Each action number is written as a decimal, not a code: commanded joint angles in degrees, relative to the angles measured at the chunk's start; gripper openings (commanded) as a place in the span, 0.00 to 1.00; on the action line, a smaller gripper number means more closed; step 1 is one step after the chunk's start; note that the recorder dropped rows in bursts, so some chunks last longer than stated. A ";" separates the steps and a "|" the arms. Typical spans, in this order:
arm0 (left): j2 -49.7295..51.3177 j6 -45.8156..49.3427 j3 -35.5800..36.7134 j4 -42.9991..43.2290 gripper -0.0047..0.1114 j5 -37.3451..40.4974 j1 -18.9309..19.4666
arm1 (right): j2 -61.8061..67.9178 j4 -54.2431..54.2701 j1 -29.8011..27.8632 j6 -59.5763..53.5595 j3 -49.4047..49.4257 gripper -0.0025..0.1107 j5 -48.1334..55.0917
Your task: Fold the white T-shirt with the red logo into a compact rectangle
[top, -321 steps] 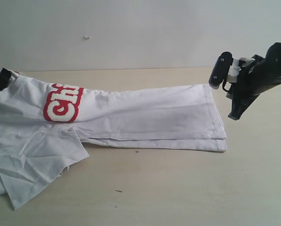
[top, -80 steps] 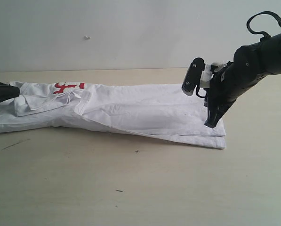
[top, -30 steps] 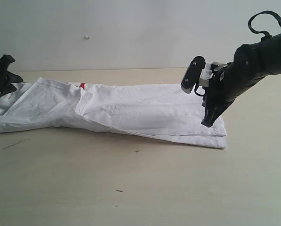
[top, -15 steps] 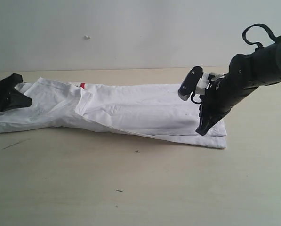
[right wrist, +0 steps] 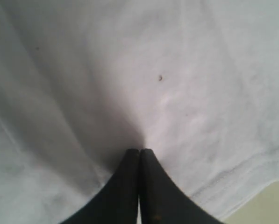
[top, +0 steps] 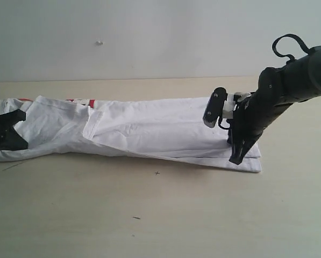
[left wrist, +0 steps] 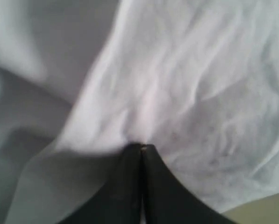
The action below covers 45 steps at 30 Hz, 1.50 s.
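Left tool (left wrist: 141, 148) pressed together, nipping a gather of the white T-shirt (top: 149, 131) at frame left. Right tool (right wrist: 139, 151) likewise pressed together, tips bearing on the hem end at right; whether any cloth is pinched there cannot be told. Shirt stretched as a long strip across the surface (top: 160, 215). Likely risks: thin cloth slipping free, or folded layers sliding apart when pulled. Of the red logo (top: 90, 101), only slivers along the upper edge; nothing legible.

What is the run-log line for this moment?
white T-shirt: long folded strip; left gripper: shut, tip on shirt; right gripper: shut, tip on shirt
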 commanded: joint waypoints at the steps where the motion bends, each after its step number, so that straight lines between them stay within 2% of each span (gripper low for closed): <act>1: 1.29 -6.24 0.88 11.82 0.04 7.47 -0.26 | 0.00 -0.17 -0.20 -3.15 0.65 0.02 10.33; 4: 1.19 -6.94 0.88 13.56 0.04 14.79 -0.26 | -1.13 -1.60 -0.20 -3.15 0.65 0.02 14.67; 7: 0.67 -9.13 1.62 15.44 0.04 18.85 -0.26 | -2.16 -2.62 -0.20 -3.15 0.65 0.02 20.50; 11: -2.45 -9.30 6.66 15.21 0.04 16.76 -0.26 | -2.75 -2.62 -0.20 -2.42 0.87 0.02 25.07; 15: -7.31 -9.14 11.25 14.35 0.04 11.27 -0.26 | -4.14 -2.62 -0.20 -0.02 0.87 0.02 25.45; 23: -16.39 1.14 11.65 -1.01 0.06 10.49 -0.26 | -10.93 0.12 -0.20 0.10 0.87 0.02 20.80; 26: -19.13 1.14 11.65 0.76 0.19 7.55 -0.13 | -12.13 0.45 -0.20 0.87 0.87 0.02 20.80; 29: -20.39 1.14 11.65 4.24 0.40 3.75 1.24 | -12.74 2.41 -0.20 1.54 0.87 0.02 20.80; 31: -20.39 1.14 11.65 4.18 0.57 1.66 3.15 | -13.13 3.83 -0.20 1.43 0.87 0.02 20.80; 33: -20.27 1.02 11.65 3.62 0.69 0.31 5.16 | -13.52 3.89 -0.20 1.43 0.87 0.02 20.66; 39: -17.51 6.12 11.18 1.58 0.71 -0.10 9.99 | -13.73 3.89 -0.20 1.32 0.87 0.02 20.23; 45: -13.67 9.26 11.18 -1.13 0.74 -2.47 11.14 | -14.43 3.89 -0.20 1.32 0.87 0.02 19.94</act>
